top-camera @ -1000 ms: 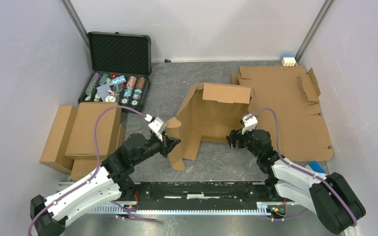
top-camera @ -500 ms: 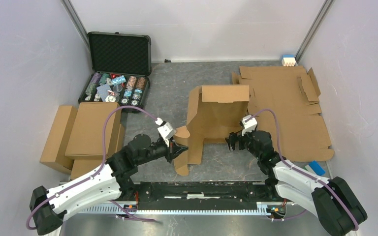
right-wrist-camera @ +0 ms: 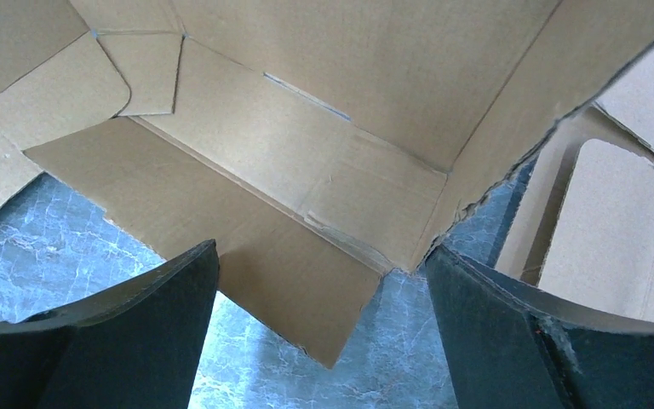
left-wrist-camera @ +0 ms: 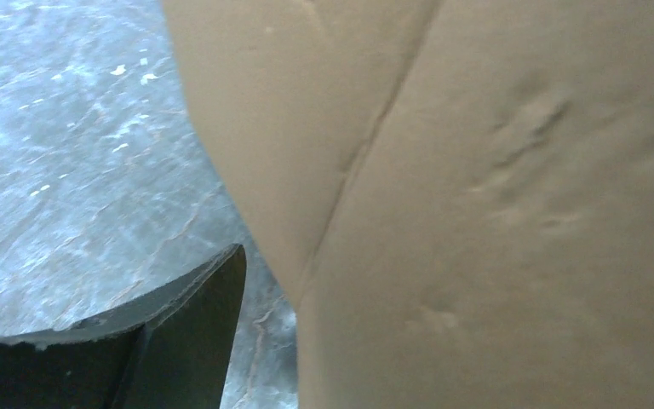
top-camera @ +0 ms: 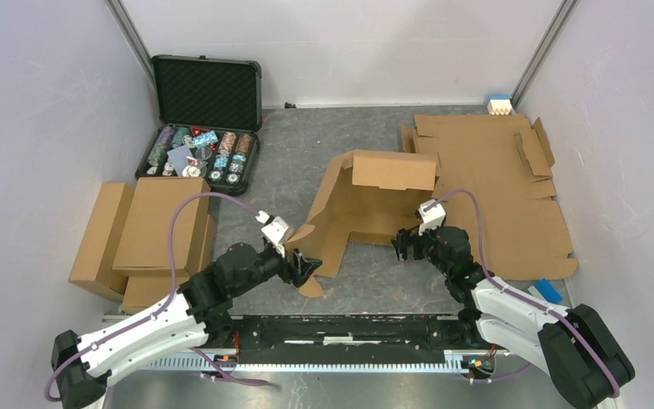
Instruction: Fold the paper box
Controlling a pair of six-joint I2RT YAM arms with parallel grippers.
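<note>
Caught mid-fold, walls not yet locked. Found the paper box (top-camera: 366, 209) half-raised at the centre of the tabletop (top-camera: 306, 153), between the two arms, back panel tilted up, top flap bent forward, near-left flap trailing down to the surface. Saw the left gripper (top-camera: 305, 268) right at that trailing flap, jaws parted, with the one visible finger (left-wrist-camera: 204, 324) standing just off the cardboard and the other hidden behind it. Saw the right gripper (top-camera: 402, 243) at the box's near-right corner, jaws wide and gripping nothing, ragged panel edge just ahead. Judged next move: re-grip the side flaps and fold them inward. Noted open tabletop in front, flat cardboard sheets (top-camera: 494, 187) crowding the right side, finished boxes (top-camera: 149, 226) and poker chip case (top-camera: 204, 119) well apart on the left.
</note>
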